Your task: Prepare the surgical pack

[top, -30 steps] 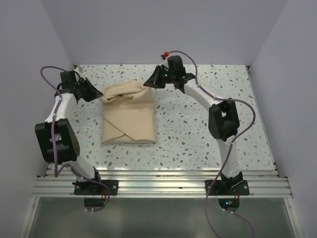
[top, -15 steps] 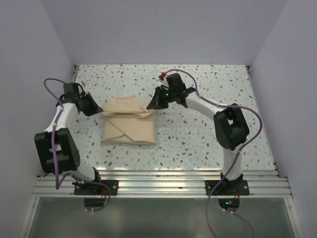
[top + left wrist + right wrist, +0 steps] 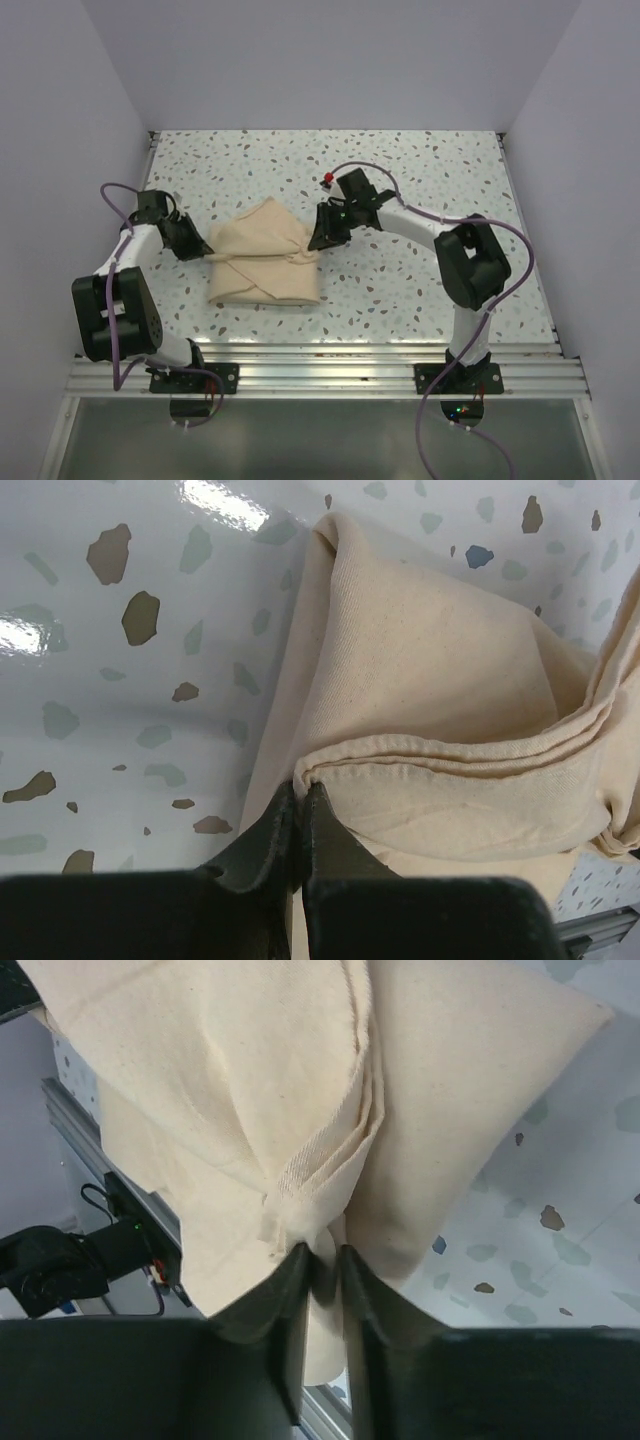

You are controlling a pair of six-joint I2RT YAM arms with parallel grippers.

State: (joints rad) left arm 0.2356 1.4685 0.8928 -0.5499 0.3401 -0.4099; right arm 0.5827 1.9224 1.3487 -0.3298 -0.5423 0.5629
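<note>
The surgical pack is a tan wrapped bundle (image 3: 262,268) in the middle-left of the table; the steel tray is hidden inside. My left gripper (image 3: 208,250) is shut on the folded tan wrap edge (image 3: 420,755) at the bundle's left side. My right gripper (image 3: 316,243) is opening around a bunched fold of the wrap (image 3: 310,1185) at the bundle's right side. Between them a tan flap (image 3: 268,225) lies stretched over the bundle's far half. In the left wrist view my left gripper (image 3: 299,792) pinches the hem; in the right wrist view my right gripper (image 3: 322,1252) is opening around the bunch.
The speckled tabletop (image 3: 420,190) surrounds the bundle. White walls stand on the left, right and back. A metal rail (image 3: 320,365) runs along the near edge, also seen in the right wrist view (image 3: 90,1125).
Both grippers have moved toward the near edge with the wrap in them, pulling the far flap down over the bundle. The bundle has shifted slightly nearer.
</note>
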